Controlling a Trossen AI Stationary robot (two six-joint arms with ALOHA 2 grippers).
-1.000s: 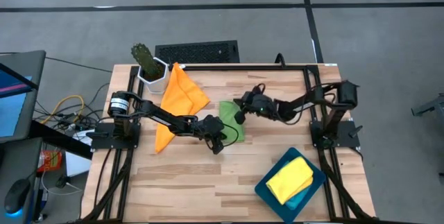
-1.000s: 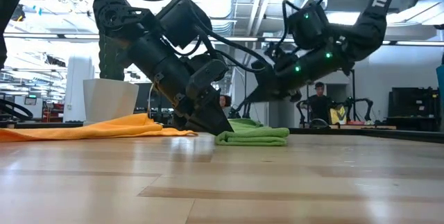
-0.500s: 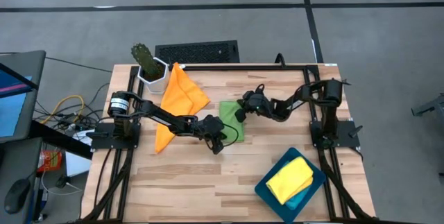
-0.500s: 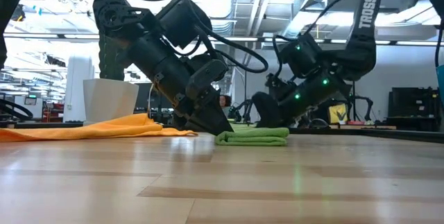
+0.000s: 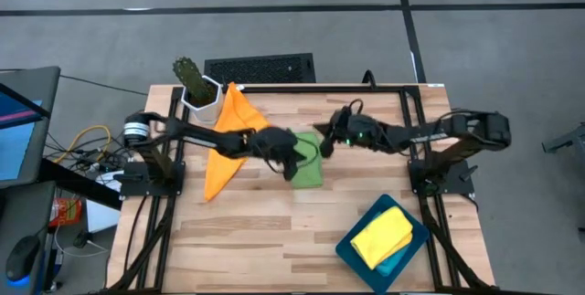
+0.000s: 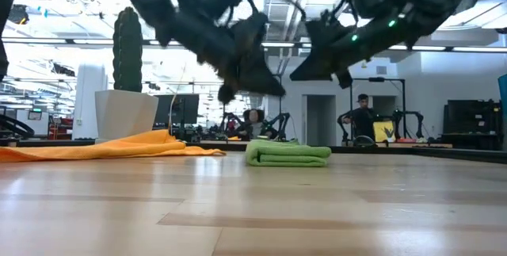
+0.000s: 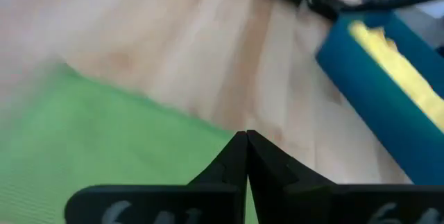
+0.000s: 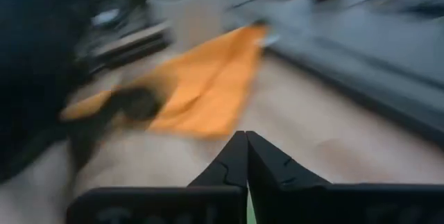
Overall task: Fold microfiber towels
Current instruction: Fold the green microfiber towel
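The green towel lies folded in a flat, layered pad near the middle of the worktop; the low view shows it resting on the wood with nothing touching it. In the left wrist view the green cloth lies to the left of and below the fingertips.

The left gripper hangs over the towel's 9 o'clock edge, its arm reaching in from the 9 o'clock side of the worktop. In the low view it is well clear above the cloth. Its fingers are clenched together, tips touching, with nothing between them.

The right gripper hovers just off the towel's 1 o'clock corner, its arm coming from the 3 o'clock side. The low view shows it raised as well, apart from the cloth. Its fingers are likewise pressed closed on nothing.

The orange towel lies spread out and unfolded at about 10 o'clock from the green one, one corner pointing toward the far edge; it appears as a low rumpled sheet in the low view and also beyond the right fingers.

The yellow towel sits folded in the teal tray at 5 o'clock, near the worktop's corner; the tray and its yellow cloth also show in the left wrist view.

A cactus in a white pot stands at the far 10 o'clock corner, touching the orange towel's edge. A person is in the room behind.
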